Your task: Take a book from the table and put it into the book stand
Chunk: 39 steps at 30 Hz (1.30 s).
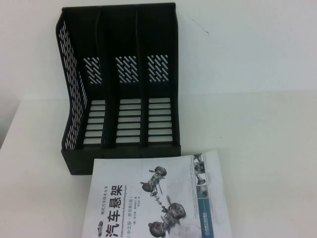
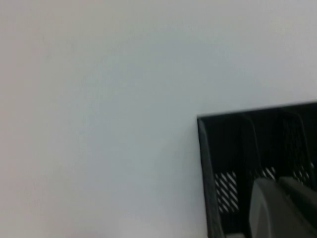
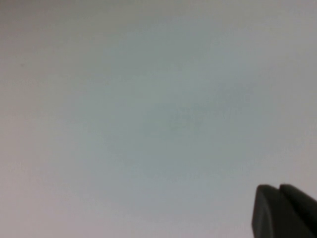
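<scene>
The book, white-covered with a black Chinese title and grey car suspension pictures, lies flat on the white table at the near edge, just in front of the book stand. The black book stand stands upright at the back centre, and its three slots are empty. Neither gripper shows in the high view. In the left wrist view my left gripper is shut and empty, with the stand beyond it. In the right wrist view my right gripper is shut and empty facing the bare wall.
White tabletop lies to the left and right of the stand and book. A pale wall rises behind the stand.
</scene>
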Available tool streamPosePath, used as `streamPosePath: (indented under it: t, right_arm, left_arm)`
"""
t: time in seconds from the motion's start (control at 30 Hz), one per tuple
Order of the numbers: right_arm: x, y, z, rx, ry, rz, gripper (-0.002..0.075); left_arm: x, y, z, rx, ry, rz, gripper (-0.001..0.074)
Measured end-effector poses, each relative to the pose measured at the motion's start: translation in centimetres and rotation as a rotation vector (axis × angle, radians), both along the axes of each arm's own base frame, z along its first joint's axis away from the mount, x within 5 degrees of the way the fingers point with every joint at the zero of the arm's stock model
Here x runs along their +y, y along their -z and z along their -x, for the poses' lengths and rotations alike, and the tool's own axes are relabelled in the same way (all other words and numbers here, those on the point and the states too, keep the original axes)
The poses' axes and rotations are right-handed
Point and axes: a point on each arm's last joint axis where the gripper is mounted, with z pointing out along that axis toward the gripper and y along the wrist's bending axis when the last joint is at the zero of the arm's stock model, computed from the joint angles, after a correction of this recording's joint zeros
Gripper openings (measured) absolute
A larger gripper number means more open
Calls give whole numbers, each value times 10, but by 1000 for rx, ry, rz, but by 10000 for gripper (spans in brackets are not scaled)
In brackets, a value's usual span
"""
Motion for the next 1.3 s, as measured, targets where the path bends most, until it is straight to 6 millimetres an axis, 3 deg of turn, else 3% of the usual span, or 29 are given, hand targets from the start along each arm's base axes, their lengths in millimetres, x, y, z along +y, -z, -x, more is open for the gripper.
streamPosePath:
  t: [0.17,0.4,0.67,0.93,1.0,1.13,1.3]
  right_arm:
    - [4,15,-17,377,-28,40,-2]
    - [21,-1,-28,865,-149,284,-1]
    - [36,0,-66,1412,-398,235,-1]
    - [51,24,-110,1635,-600,-59,-2]
    - [57,29,-121,1667,-687,-46,-1]
    - [68,34,-144,1680,-821,9,-1]
    - [86,41,-173,1705,-873,117,-1]
  left_arm:
    - [-3,10,-9,153,43,48,-3]
    - [-9,15,-34,406,100,116,-3]
    - [-15,23,-60,608,130,155,-3]
    - [-16,20,-63,586,137,159,-3]
    - [-16,23,-63,621,142,167,-3]
    - [-21,35,-69,812,151,268,-3]
    - [-31,43,-90,1108,174,324,-3]
